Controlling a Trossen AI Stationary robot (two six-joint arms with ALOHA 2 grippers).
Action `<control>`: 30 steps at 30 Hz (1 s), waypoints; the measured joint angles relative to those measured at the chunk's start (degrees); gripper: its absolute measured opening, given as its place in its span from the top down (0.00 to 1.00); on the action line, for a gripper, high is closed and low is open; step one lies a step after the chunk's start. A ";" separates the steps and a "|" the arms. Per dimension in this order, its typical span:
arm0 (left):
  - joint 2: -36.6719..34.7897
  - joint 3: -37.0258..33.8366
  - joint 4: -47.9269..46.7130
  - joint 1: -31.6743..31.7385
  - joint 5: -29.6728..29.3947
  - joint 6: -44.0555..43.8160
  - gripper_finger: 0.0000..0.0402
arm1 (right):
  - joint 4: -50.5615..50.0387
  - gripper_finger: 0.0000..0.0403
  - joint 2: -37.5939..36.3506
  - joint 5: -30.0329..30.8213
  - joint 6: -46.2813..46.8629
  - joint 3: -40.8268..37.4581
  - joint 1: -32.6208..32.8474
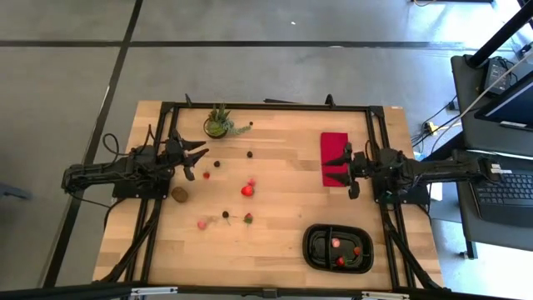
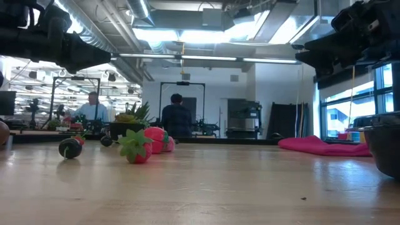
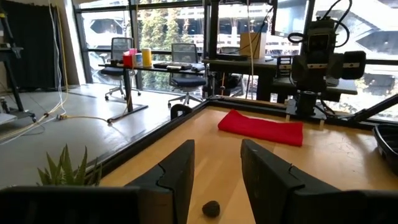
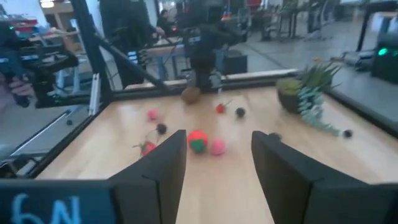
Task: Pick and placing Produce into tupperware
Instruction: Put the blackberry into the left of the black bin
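"6N" shows on the right pincer [image 4: 214, 168]; it and the left pincer [image 3: 214, 168] hang spread, empty, above the tabletop [image 1: 283, 175].

Three red pieces [image 1: 346, 250] in black tupperware [image 1: 310, 247]; others scattered mid-table.

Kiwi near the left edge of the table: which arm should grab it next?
Left, probably. The kiwi lies just below the open left gripper, on that arm's side. The right gripper hovers, also open, over the red cloth, far across the table.
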 joint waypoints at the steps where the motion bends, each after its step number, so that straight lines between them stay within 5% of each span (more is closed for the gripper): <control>1: 0.00 0.00 0.00 -0.01 0.00 0.01 0.69 | -0.49 0.54 -1.03 0.03 -0.06 0.00 -0.40; 8: -0.01 -0.02 0.00 -0.02 0.00 -0.05 0.69 | -5.09 0.54 -8.68 0.45 0.03 0.00 -2.38; 14: -0.02 -0.02 -0.02 0.00 0.00 -1.27 0.69 | -9.41 0.54 -13.45 7.96 -2.60 0.00 -2.43; 30: -0.02 -0.02 -0.16 -0.02 1.96 -4.52 0.69 | -20.79 0.54 -25.41 8.03 -4.43 0.02 -2.43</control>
